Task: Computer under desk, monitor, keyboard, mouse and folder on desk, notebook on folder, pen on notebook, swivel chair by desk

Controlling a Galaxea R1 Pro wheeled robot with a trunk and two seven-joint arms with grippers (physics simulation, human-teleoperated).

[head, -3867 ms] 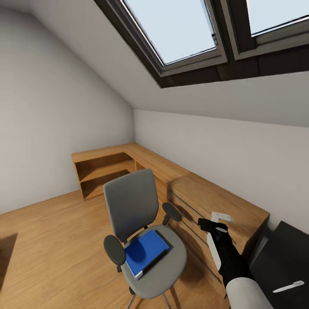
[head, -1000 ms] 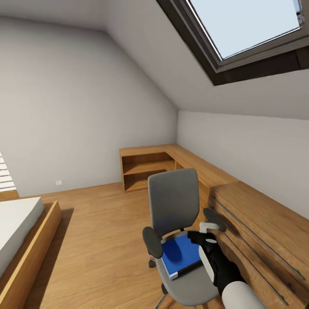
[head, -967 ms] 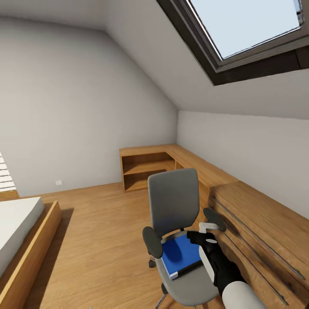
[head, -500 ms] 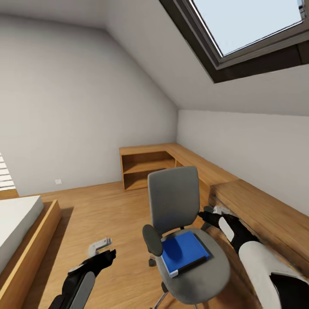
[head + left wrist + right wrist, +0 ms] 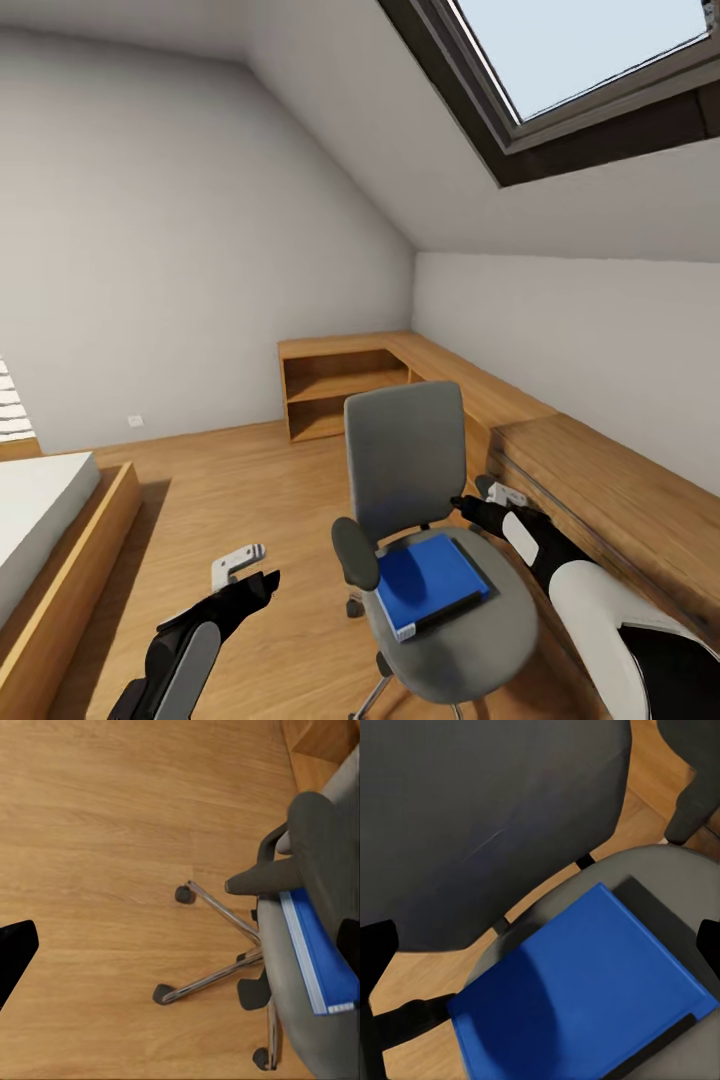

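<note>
The grey swivel chair (image 5: pixel 405 470) stands mid-room with the blue folder (image 5: pixel 428 582) flat on its seat. The folder's own side shows as a thin dark edge (image 5: pixel 656 1055). My right gripper (image 5: pixel 483 501) hovers open by the chair's right armrest, just above the seat's back corner; its wrist view looks down on the folder (image 5: pixel 585 997). My left gripper (image 5: pixel 250 572) hangs open over the floor to the left of the chair, with the chair's chrome base (image 5: pixel 217 945) in its wrist view. Desk, monitor, keyboard, mouse, computer and pen are out of view.
A light wooden drawer chest (image 5: pixel 620 500) runs along the right wall, close behind the chair. A low wooden shelf unit (image 5: pixel 340 390) fills the far corner. A bed with a wooden frame (image 5: pixel 60 560) sits at the left. Wooden floor (image 5: pixel 250 490) lies between.
The left arm has come up into view at the lower left. My right gripper no longer hides the folder's edge in the head view, and is still by the right armrest. Earlier the view swung left, away from the desk.
</note>
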